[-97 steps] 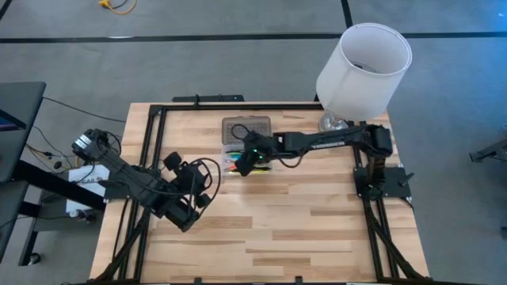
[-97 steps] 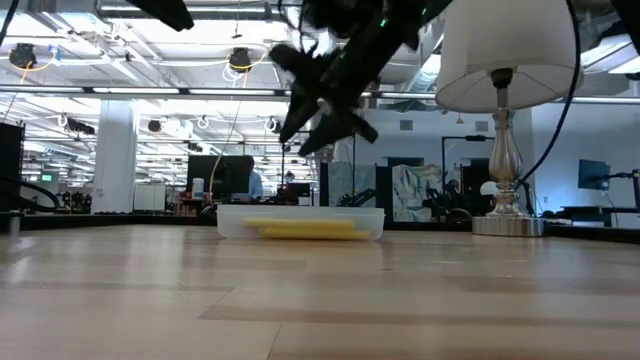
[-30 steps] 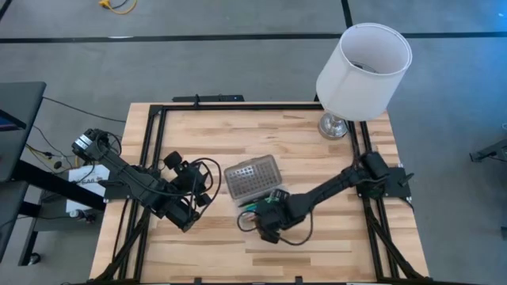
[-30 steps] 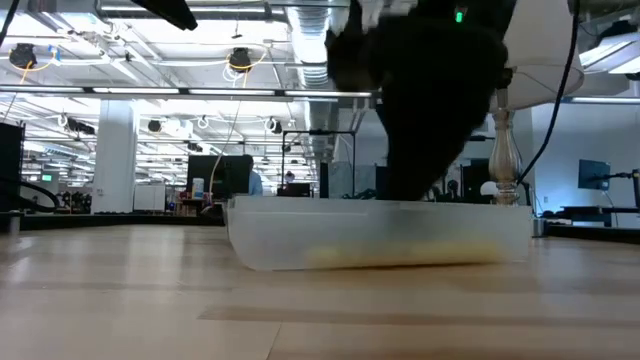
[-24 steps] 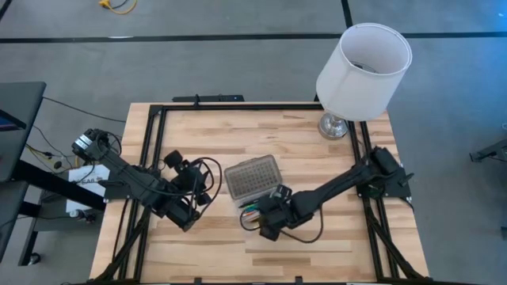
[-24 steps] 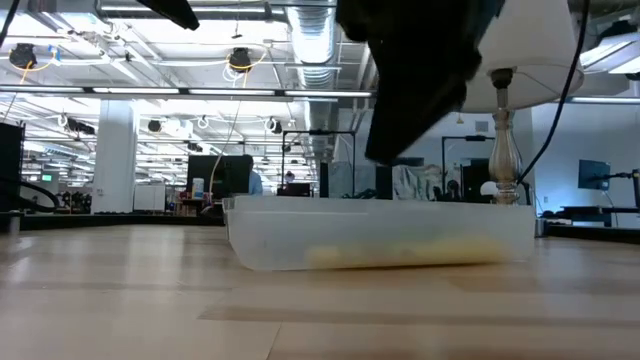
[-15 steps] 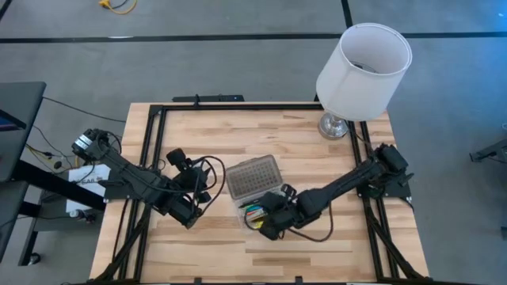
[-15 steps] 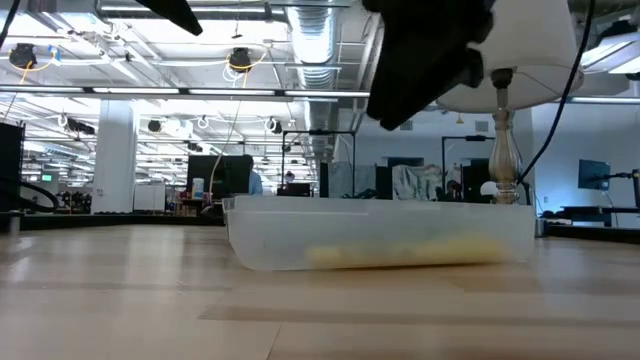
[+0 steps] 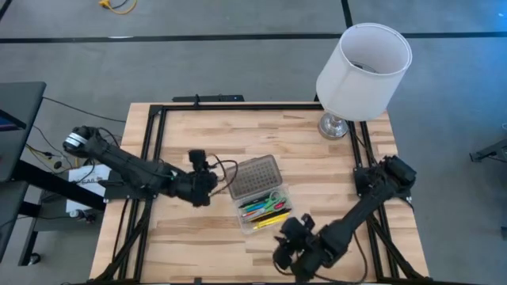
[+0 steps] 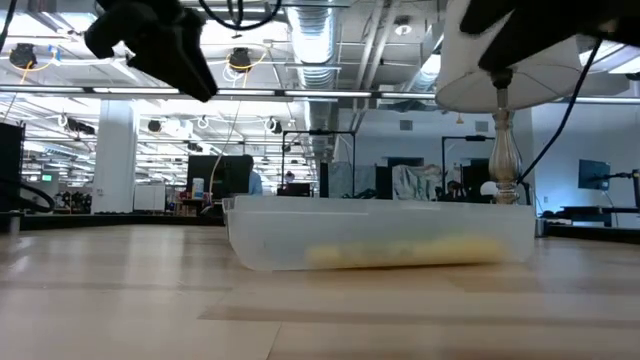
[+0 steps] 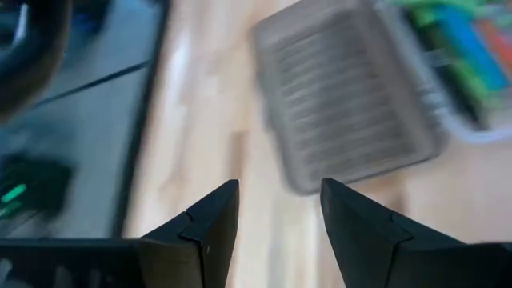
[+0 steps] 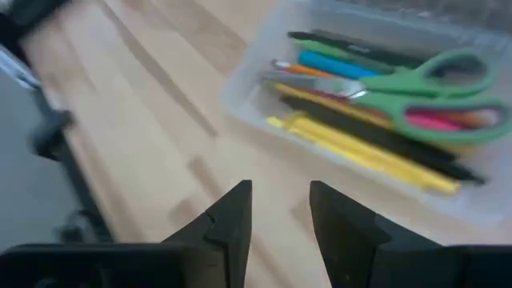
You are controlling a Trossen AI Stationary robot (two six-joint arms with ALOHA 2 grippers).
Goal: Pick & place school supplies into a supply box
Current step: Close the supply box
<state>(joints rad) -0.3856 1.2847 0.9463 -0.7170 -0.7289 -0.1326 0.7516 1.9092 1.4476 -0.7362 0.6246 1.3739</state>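
Wooden desk (image 9: pixel 317 166) carries a white lamp (image 9: pixel 362 70) at its far right corner, well apart from the supply box (image 9: pixel 260 194). Supply box sits mid-desk, lid flipped open on its far-left side, nothing blocking it. School supplies (image 12: pixel 376 100) lie inside the clear base: pens, markers, green scissors. Left gripper (image 9: pixel 207 180) hovers just left of the box lid, fingers apart, empty. Right gripper (image 9: pixel 285 252) near the box's front side, at the desk edge, fingers apart, empty.

Open-plan lab: ceiling ducts (image 10: pixel 320 30), monitors (image 10: pixel 222 175).
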